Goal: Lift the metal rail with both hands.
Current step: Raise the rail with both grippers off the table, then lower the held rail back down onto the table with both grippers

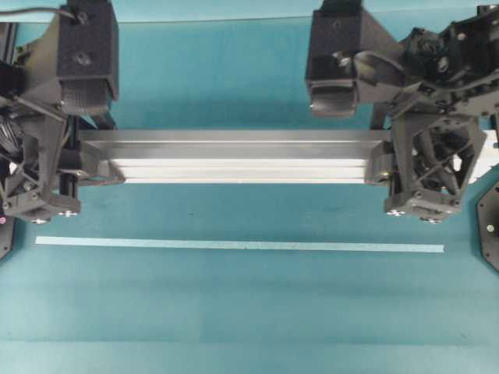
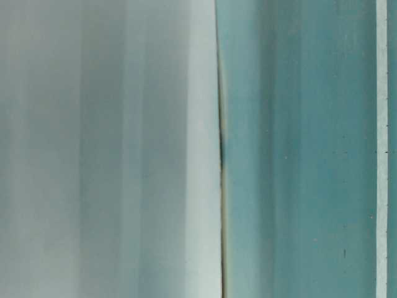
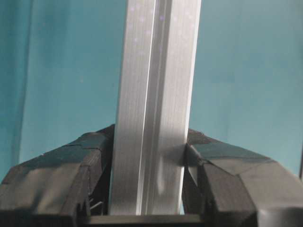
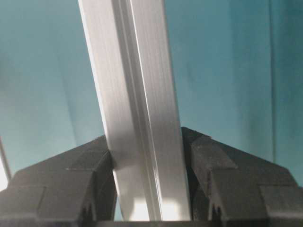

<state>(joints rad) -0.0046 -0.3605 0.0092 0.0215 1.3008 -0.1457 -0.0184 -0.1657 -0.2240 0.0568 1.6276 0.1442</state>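
- The left tool [image 1: 92, 167] is clamped on the left end of the metal rail [image 1: 234, 160]; in the left wrist view its two taped black fingers [image 3: 215, 177] press against both sides of the rail [image 3: 154, 109], which runs off toward 12 o'clock between them
- The right tool [image 1: 380, 164] grips the rail's right end the same way; in the right wrist view the fingers [image 4: 83, 182] sit tight on either flank of the bar [image 4: 137, 109], which leans slightly toward 11 o'clock as it recedes
- In the overhead view the rail lies level from 9 o'clock to 3 o'clock across the middle, spanning between the two black arms, with its lengthwise grooves showing bright
- In both wrist views only plain teal bench [image 3: 246, 71] shows behind the bar; the rail is held well clear of the bench
- Toward 6 o'clock of the rail in the overhead view, well apart from it and parallel, a thin pale tape strip [image 1: 234, 245] lies flat on the bench
- The table-level view is mostly a blurred grey-white mass at 9 o'clock, teal surface at 3 o'clock, and a pale strip [image 2: 382, 149] along the right edge
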